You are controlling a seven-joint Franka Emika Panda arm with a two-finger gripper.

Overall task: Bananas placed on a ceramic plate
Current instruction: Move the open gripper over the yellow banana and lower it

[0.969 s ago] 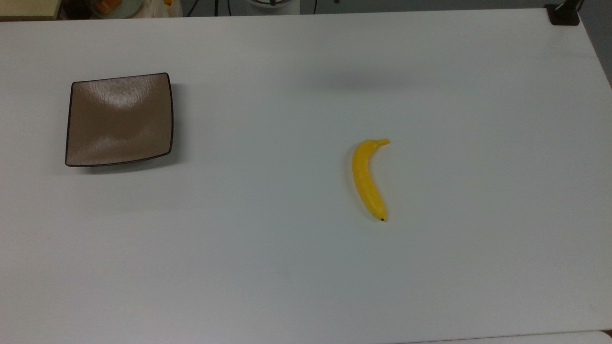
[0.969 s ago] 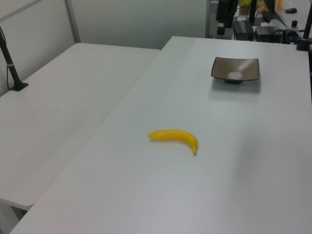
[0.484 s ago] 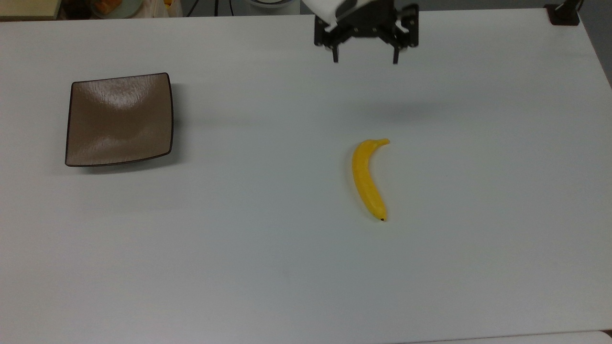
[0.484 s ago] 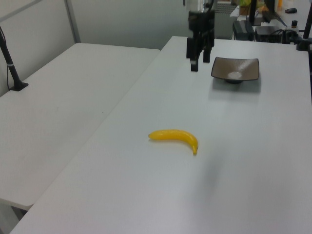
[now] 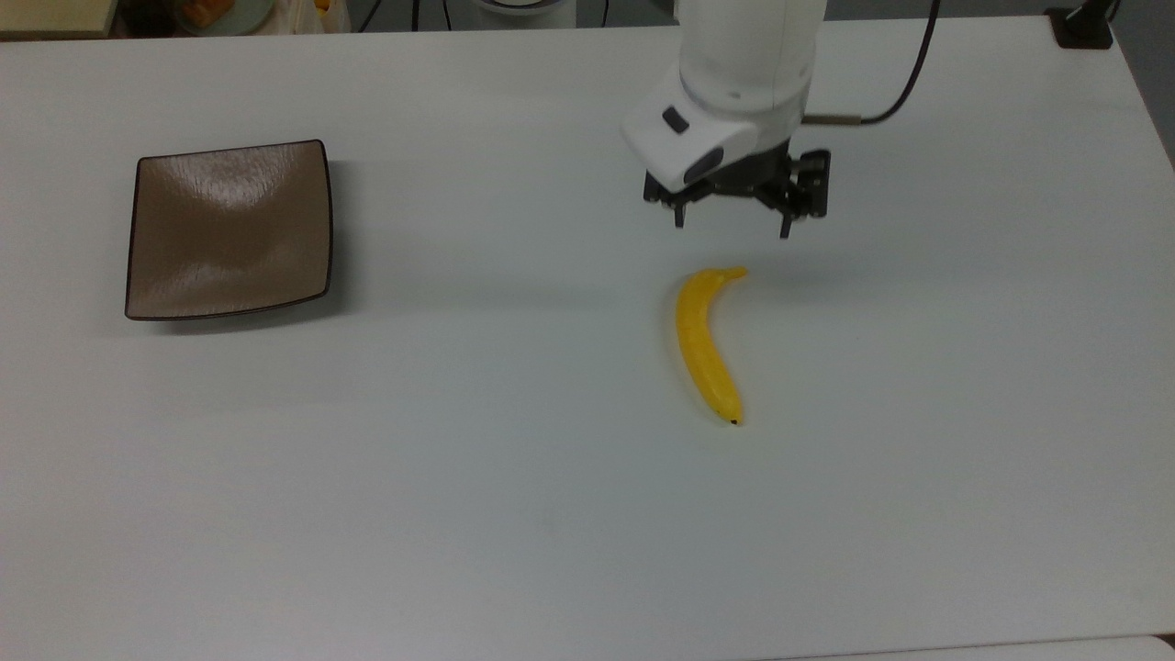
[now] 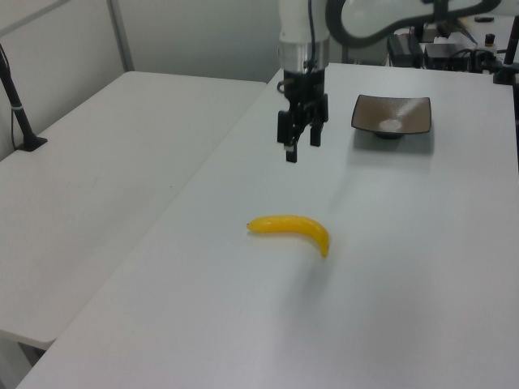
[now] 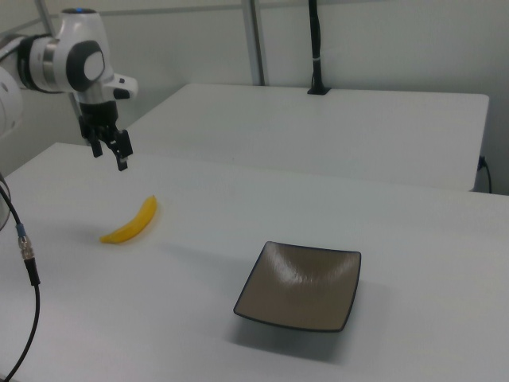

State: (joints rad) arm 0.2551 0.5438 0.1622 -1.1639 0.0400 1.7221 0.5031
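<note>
The banana lies on the white table [image 5: 514, 477], not yet grasped. The gripper [image 5: 732, 227] hangs above the stem end, fingers wide apart and empty. I judge this the approach step; next it must descend over the middle. The ceramic plate [image 5: 229, 229] waits well apart.

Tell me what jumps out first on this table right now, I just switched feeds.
The bright yellow banana lies alone on the white table, right of centre in the top view. The open claw hangs in the air just beyond its stem end, not touching it. Far off at the top view's left sits the glossy brown square plate, with nothing on it.
</note>
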